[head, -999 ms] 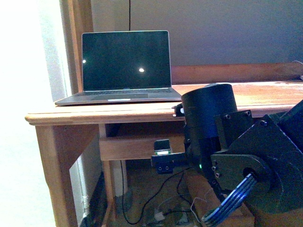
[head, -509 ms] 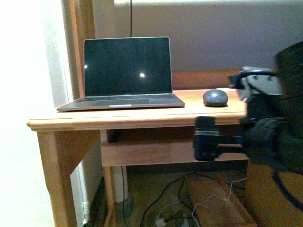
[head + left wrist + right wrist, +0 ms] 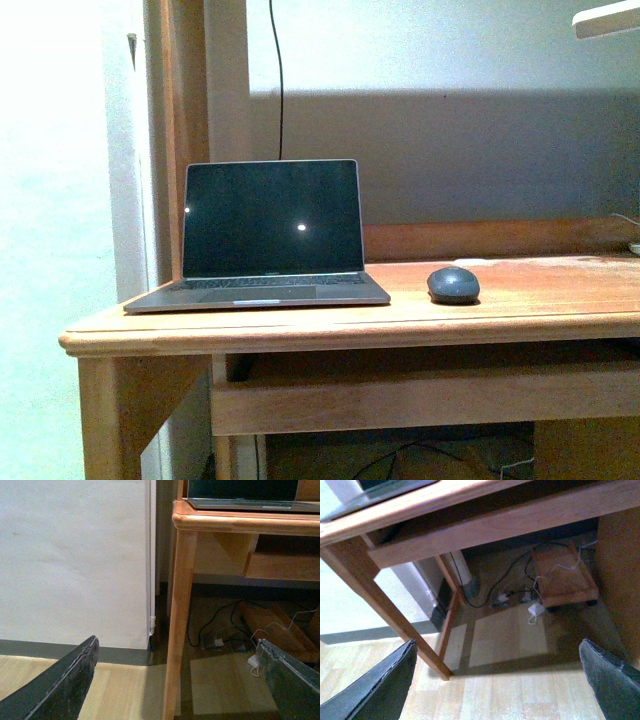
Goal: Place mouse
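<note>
While both grippers gape empty (low), the mouse rests beside the laptop.

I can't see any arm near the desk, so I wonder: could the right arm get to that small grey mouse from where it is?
Probably yes: the small dark grey oval mouse lies unobstructed on the wooden desk, though the right gripper hangs low, jaws open.

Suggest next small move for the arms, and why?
Probably none beyond holding both arms low. The mouse sits free on the desk, right of the laptop, apart from it. Both wrist views show open, empty jaws below the desk.
</note>
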Robot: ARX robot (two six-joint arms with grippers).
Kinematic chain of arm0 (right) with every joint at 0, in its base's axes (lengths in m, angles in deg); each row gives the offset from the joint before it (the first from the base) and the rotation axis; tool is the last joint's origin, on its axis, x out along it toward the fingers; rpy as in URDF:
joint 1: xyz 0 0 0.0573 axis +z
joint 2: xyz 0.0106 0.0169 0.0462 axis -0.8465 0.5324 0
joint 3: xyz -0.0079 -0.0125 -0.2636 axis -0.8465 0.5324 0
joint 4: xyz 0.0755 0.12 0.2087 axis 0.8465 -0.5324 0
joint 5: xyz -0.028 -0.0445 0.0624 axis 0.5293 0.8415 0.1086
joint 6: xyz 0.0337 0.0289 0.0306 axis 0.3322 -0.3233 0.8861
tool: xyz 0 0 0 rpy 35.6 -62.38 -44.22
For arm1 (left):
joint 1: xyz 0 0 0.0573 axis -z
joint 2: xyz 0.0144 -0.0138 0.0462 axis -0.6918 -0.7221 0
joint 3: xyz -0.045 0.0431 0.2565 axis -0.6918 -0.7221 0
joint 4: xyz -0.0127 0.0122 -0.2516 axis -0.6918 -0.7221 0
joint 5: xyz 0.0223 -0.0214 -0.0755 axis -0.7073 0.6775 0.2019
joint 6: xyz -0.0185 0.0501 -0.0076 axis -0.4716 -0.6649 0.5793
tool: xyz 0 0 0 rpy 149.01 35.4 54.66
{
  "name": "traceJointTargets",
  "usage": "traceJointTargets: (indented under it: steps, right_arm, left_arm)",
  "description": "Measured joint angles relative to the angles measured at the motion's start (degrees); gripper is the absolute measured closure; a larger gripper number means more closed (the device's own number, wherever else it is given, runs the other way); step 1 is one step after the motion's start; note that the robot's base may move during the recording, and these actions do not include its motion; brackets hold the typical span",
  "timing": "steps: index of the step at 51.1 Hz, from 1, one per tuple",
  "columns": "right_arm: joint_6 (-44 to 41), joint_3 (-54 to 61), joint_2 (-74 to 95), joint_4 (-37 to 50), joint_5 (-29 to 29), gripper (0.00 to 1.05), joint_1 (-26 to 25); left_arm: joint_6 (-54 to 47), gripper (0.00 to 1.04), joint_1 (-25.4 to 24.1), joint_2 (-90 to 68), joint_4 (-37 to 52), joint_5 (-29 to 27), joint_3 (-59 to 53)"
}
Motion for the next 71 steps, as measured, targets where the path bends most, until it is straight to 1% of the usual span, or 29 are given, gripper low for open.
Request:
traceJointTargets:
  steps: [3,4,5,6,8,9,10,12,18,20,22,25,27,32,41,56,57,65,67,71]
  right_arm:
    - [0.7,0.8,-4.7,-2.5,-4.2,0.07,-4.4]
    - [0.7,1.0,-5.1,-2.7,-4.7,0.07,-5.2]
    - [0.5,1.4,-5.8,-2.6,-5.0,0.08,-6.5]
    - [-1.0,2.4,-6.8,-1.1,-3.0,0.10,-7.2]
    - [-5.2,5.6,-9.2,4.3,2.7,0.18,-8.5]
    - [-7.8,6.7,-10.0,5.9,4.6,0.21,-9.0]
    - [-10.5,7.6,-11.0,7.0,5.7,0.27,-10.1]
    - [-12.3,8.1,-11.6,7.4,5.6,0.32,-11.2]
    - [-17.0,9.4,-13.0,7.6,2.6,0.52,-14.1]
    - [-17.5,9.6,-13.4,7.5,-0.8,0.57,-16.0]
    - [-18.1,10.1,-14.1,7.5,-4.9,0.68,-20.7]
    - [-18.4,10.4,-14.5,7.5,-5.3,0.80,-22.9]
    - [-18.5,10.5,-14.6,7.5,-5.5,0.85,-23.0]
    - [-19.1,11.3,-15.2,7.5,-5.9,1.02,-23.2]
    - [-19.2,13.4,-17.3,7.6,-5.8,1.02,-23.3]
    - [-19.2,13.4,-17.7,7.8,-5.9,1.02,-23.3]
    - [-19.3,13.4,-17.7,7.8,-5.9,1.00,-23.3]
    - [-19.3,13.4,-17.8,7.8,-5.9,0.74,-23.3]
    - [-19.3,13.4,-17.8,7.8,-5.9,0.64,-23.3]
    - [-19.3,13.4,-17.8,7.8,-5.9,0.47,-23.3]
  left_arm:
    - [0.0,0.08,0.0,0.0,0.0,0.0,0.0]
    - [0.0,0.08,0.0,0.0,0.0,0.0,0.0]
    - [0.0,0.08,0.0,0.0,0.0,0.0,0.0]
    - [0.0,0.08,0.0,0.0,0.0,0.0,0.0]
    - [0.0,0.08,0.0,0.0,0.0,0.0,0.0]
    - [0.0,0.08,0.0,0.0,0.0,-0.1,0.0]
    - [0.0,0.08,0.0,0.0,0.0,-0.2,0.0]
    - [0.0,0.08,0.0,0.0,0.0,-0.1,0.0]
    - [0.0,0.08,0.0,0.0,0.0,0.0,0.0]
    - [0.0,0.08,0.0,0.0,0.0,0.0,0.0]
    - [0.0,0.08,0.0,0.0,0.0,0.0,0.0]
    - [0.0,0.08,0.0,0.0,0.0,0.0,0.0]
    - [0.0,0.08,0.0,0.0,0.0,0.0,0.0]
    - [0.0,0.08,0.0,0.0,0.0,0.0,0.0]
    - [0.0,0.08,0.0,0.0,0.0,0.0,0.0]
    - [0.0,0.08,0.0,0.0,0.0,0.0,0.0]
    - [0.0,0.08,0.0,0.0,0.0,0.0,0.0]
    - [0.0,0.08,0.0,0.0,0.0,0.0,0.0]
    - [0.0,0.08,0.0,0.0,0.0,0.0,0.0]
    - [0.0,0.08,0.0,0.0,0.0,0.0,0.0]
